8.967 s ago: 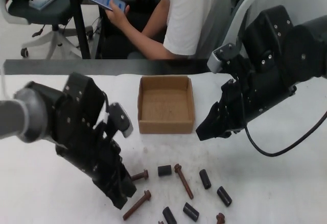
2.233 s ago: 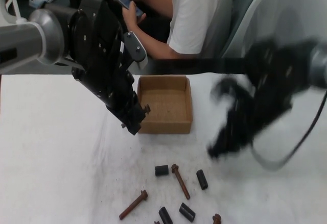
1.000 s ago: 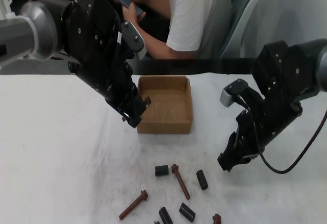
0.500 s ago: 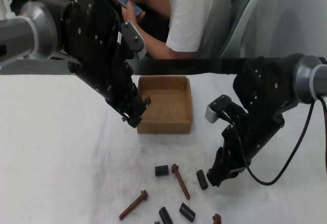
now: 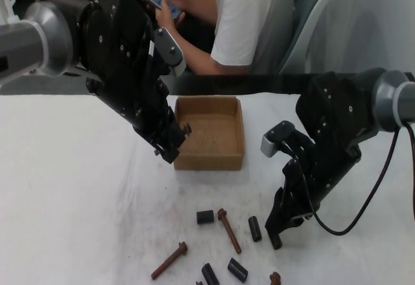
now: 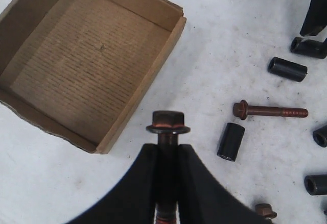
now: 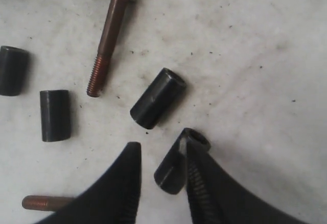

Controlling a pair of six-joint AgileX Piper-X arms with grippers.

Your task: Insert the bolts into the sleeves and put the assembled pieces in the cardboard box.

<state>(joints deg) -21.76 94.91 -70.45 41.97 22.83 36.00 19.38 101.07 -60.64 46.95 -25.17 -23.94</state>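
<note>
Left claw [image 6: 167,150] noted pressed tight on a bolt [image 6: 168,124], gripped by the shank so that the head stands clear past the fingertips. The bolt is seen to be rusty copper-brown, with a six-sided head seated on a round flange. It is held off the table [image 5: 65,200], close by one corner of the cardboard box [image 6: 145,73] and outside its walls as seen in the left wrist view. The box is recorded as shallow, open-topped and brown, with a ribbed floor. Right claw [image 7: 162,152] is found low over the table, nearer the arms than the box, among the loose pieces. Its fingers are spread, and a sleeve [image 7: 179,164] lies between them, against one finger, with a gap left to the other. The sleeve is a short black tube, its hollow end visible. A second sleeve [image 7: 157,98] of the same kind is seen lying just beyond the fingertips, apart from them. Near it a loose bolt [image 7: 110,30] is laid flat, smooth below the head and threaded toward the tip. Two further sleeves [image 7: 54,115] are noted beside that bolt's threaded end, not touching it. Another bolt [image 5: 168,261] lies well apart, toward the left arm's side. The table is covered in white, marked with dark smudges around the pieces.
</note>
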